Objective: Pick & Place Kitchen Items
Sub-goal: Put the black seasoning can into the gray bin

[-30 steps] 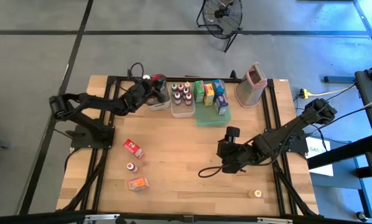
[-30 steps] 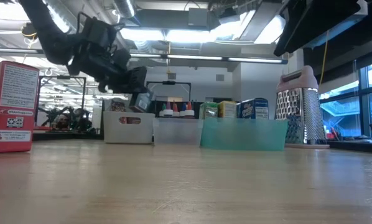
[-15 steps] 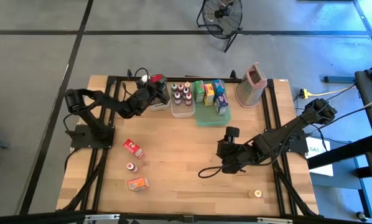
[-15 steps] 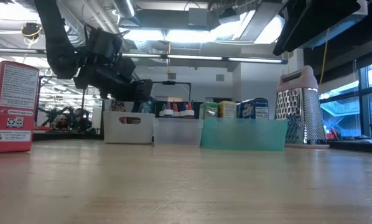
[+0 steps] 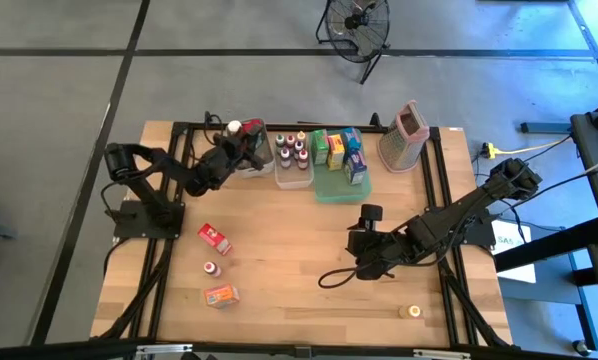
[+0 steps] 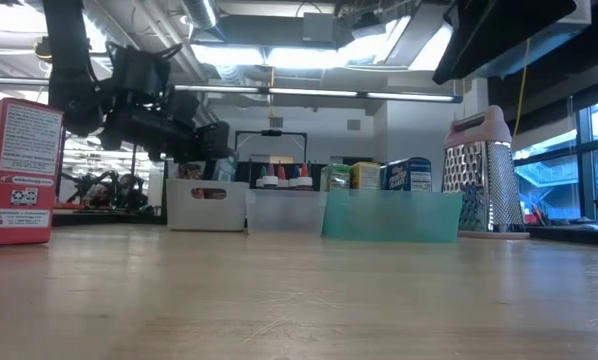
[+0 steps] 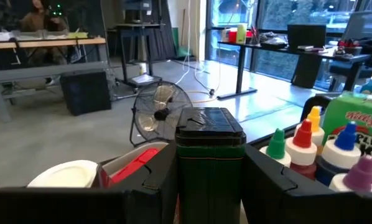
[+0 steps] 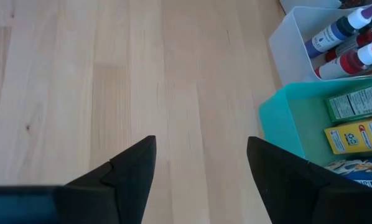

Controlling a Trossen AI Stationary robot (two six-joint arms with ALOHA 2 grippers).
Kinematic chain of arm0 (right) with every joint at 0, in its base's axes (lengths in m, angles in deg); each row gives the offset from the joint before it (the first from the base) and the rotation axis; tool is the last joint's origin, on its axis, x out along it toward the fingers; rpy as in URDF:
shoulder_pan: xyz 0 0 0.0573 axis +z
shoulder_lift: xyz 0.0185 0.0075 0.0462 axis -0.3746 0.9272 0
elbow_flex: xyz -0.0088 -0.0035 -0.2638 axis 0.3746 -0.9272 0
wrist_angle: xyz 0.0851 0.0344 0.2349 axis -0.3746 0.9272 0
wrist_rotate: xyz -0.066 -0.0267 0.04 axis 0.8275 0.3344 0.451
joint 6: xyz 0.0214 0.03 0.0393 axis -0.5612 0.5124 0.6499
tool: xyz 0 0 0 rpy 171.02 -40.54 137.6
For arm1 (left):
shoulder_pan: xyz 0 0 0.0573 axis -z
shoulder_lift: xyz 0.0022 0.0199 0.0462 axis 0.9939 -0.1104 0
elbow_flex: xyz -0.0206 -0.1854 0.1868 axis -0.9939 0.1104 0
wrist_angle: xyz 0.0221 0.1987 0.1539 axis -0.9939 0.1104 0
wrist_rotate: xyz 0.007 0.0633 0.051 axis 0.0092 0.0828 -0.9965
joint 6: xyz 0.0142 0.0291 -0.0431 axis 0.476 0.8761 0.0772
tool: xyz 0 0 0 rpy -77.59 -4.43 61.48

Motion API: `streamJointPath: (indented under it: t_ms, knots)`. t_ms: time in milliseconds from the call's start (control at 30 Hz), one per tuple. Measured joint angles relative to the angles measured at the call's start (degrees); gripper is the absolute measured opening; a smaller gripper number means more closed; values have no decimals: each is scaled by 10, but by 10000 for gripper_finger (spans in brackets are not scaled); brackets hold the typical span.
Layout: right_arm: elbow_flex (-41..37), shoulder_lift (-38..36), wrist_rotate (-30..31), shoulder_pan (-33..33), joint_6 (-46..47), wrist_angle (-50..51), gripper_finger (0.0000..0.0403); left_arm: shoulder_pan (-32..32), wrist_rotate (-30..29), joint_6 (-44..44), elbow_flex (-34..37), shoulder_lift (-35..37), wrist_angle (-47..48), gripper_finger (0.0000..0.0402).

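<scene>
While over the white bin (image 5: 251, 160) | left tool (image 7: 211, 180) grips dark jar (image 7: 209, 162) | right tool (image 8: 201, 168) open, empty

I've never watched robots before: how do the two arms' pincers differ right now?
The left pincer is clamped on a dark green jar over the white bin at the table's back; the right pincer holds nothing. The left pincer hangs above the bins; the right pincer hangs over bare wood near the green tray. Both have two dark fingers.

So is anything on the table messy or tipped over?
Nothing looks spilled or broken. A red box, a small bottle and an orange packet lie loose on the wood, and a little jar sits alone near the edge.
</scene>
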State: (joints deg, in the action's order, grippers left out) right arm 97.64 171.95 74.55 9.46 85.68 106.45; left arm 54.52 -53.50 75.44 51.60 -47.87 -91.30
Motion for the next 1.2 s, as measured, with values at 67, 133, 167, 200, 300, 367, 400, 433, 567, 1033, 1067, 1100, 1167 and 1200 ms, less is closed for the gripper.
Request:
streamJointPath:
  t_ms: [67,133,167,200,300,367,400,433,567,1033,1067,1100,1167,1200]
  knots:
    - [0,0,0,0,0,-1,253,0,0,1,0,0,2,130]
    - [0,0,0,0,0,-4,253,0,1,1,0,0,-1,130]
    - [0,0,0,0,0,-5,253,0,1,1,0,0,0,130]
    - [0,0,0,0,0,-6,253,-1,0,1,0,0,0,130]
    - [0,0,0,0,0,-13,253,-3,0,1,0,0,0,130]
    - [0,0,0,0,0,-16,253,-3,-1,2,0,0,0,130]
    - [0,0,0,0,0,-16,253,-5,-2,2,0,-1,-1,130]
    - [0,0,0,0,0,-16,253,-7,-2,1,0,-4,-4,130]
    - [0,0,0,0,0,-16,253,-10,9,-11,-4,-37,-53,130]
    - [0,0,-18,0,-9,-22,254,-6,5,2,-11,-119,-137,130]
    - [0,0,-18,0,-12,-22,254,-6,5,2,-11,-119,-137,130]
    - [0,0,-18,0,-13,-24,254,-6,5,2,-11,-119,-138,130]
    - [0,0,-18,0,-15,-26,254,-6,5,2,-11,-119,-137,133]
    - [0,0,-18,-1,-15,-26,254,-6,5,2,-11,-119,-137,136]
